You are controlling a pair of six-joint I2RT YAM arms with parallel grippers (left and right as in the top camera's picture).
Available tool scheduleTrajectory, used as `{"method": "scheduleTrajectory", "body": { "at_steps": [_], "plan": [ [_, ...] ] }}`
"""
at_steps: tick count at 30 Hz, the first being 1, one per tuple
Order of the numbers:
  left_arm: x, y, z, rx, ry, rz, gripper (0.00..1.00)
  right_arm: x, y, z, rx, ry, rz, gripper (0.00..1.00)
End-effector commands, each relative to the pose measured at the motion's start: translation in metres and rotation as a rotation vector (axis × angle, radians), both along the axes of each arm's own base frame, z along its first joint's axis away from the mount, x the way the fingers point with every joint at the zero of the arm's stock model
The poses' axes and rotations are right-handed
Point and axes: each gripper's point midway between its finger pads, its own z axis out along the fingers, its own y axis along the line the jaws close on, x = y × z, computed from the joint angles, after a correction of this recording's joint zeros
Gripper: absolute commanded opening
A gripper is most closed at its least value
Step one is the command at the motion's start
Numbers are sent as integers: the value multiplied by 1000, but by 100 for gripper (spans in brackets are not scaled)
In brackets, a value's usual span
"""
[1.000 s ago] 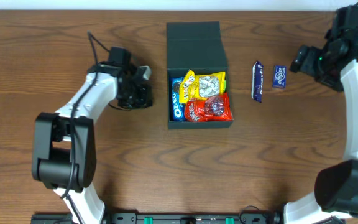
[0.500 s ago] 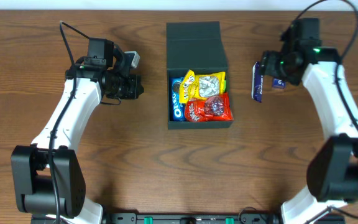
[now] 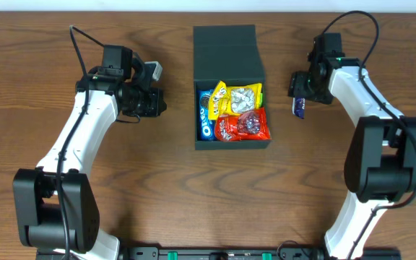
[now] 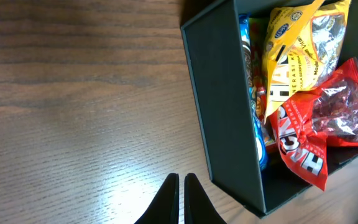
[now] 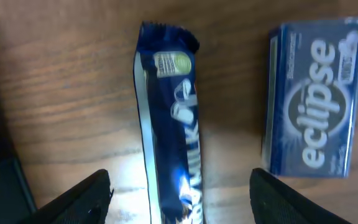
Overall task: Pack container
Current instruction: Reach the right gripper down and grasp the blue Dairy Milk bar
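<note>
While the container [image 3: 230,50] lies lid-flap away, long axis front-to-back, left claw [image 4: 181,182] closed, right claw [image 5: 179,186] spread wide.

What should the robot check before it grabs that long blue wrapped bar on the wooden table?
1. Right gripper open, fingers either side of the long blue foil-wrapped bar: ok.
2. Bar apart from the blue Eclipse box: ok.
3. Dark green-black square cardboard container has its flap lid open: ok.
4. Room inside for the bar among the packets: cannot tell.
5. Left gripper shut, outside the container: ok.
</note>
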Motion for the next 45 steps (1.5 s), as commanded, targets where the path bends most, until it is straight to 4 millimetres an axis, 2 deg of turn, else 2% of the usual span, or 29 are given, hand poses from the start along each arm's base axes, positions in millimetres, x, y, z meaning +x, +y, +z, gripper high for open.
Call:
{"method": "scheduleTrajectory", "body": {
  "at_steps": [1,8,11,14,20,33,40,43,45],
  "plan": [
    [-1,3,3,10,-14,-8,6,4,0,-4,-15,-9,5,71],
    [-1,3,3,10,-15,-8,6,21,8,-1,1,-78,22,68],
    [-1,3,3,10,-14,-8,6,26,13,-10,1,-84,31,67],
    [-1,3,3,10,-14,-8,6,24,16,-21,1,-63,36,67],
    [-1,3,3,10,-15,-8,6,23,15,-23,1,-60,35,61],
    [-1,3,3,10,-15,-8,6,19,15,-41,0,-19,36,60],
    [-1,3,3,10,-15,-8,6,18,15,-43,-1,-15,36,53],
    [-1,3,3,10,-15,-8,6,15,15,-50,-1,3,36,43],
    [-1,3,3,10,-15,-8,6,13,15,-53,-1,17,36,40]
  ]
}}
